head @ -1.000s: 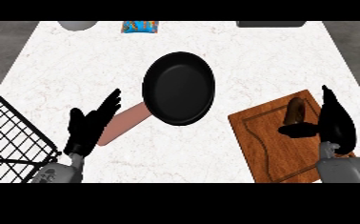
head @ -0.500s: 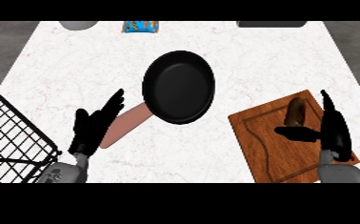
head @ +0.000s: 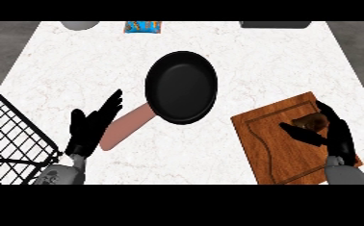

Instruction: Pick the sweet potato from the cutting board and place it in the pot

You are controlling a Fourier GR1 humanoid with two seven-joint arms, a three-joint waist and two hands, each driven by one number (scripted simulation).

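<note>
The brown sweet potato lies near the right edge of the wooden cutting board. My right hand sits right against it. The thumb reaches left along its near side and the fingers rise behind its right end, still fairly straight. The potato rests on the board in that gap. The pot is a black pan in the middle of the counter, its pinkish handle pointing to the lower left. My left hand rests open at the lower left, beside the handle.
A black wire basket stands at the lower left corner. At the counter's far edge lie a blue packet, a grey round object and a dark flat object.
My right hand has slid down and in toward the sweet potato, with its thumb swinging out along the potato's near side. The left hand has barely moved.
</note>
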